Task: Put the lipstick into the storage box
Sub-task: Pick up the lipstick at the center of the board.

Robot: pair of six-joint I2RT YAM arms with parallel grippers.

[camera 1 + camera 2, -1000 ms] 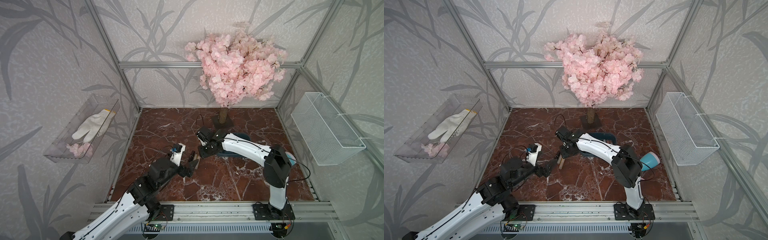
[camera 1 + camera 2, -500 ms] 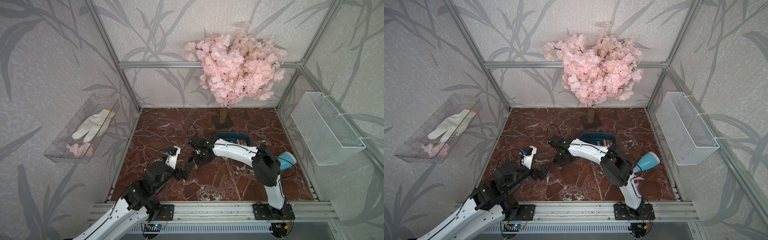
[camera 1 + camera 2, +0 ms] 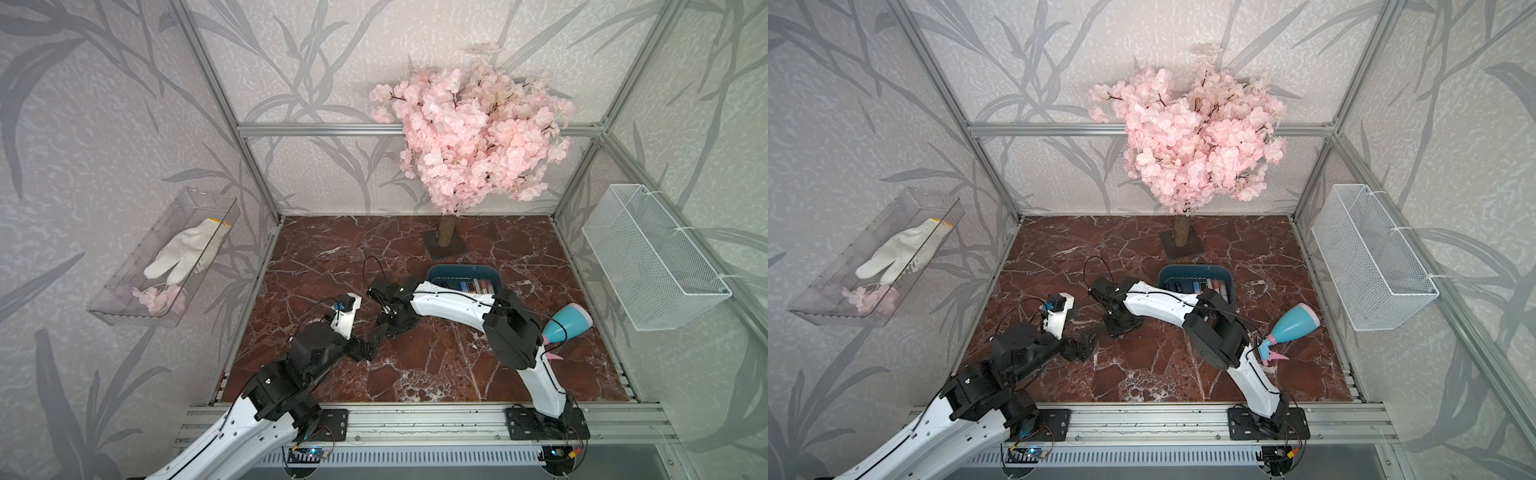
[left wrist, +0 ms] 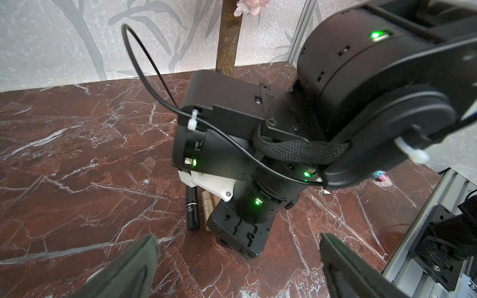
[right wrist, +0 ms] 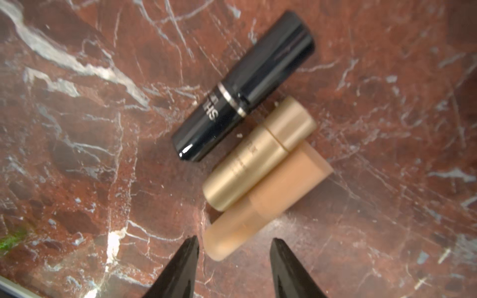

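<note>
Near mid-table on the marble tabletop (image 3: pixel 436 365), hangs the right gripper (image 5: pixel 235 241) low over three tubes lying side by side: black lipstick (image 5: pixel 244 85), gold lipstick (image 5: pixel 258 154) and peach lipstick (image 5: pixel 265 201), jaws parted and clamping nothing, the peach end between the tips. Aims the left gripper (image 4: pixel 237 238) at them from close by, jaws spread wide and empty. Shows the storage box (image 3: pixel 461 269) farther back, apart from these three, several more tubes (image 3: pixel 473 286) inside.
</note>
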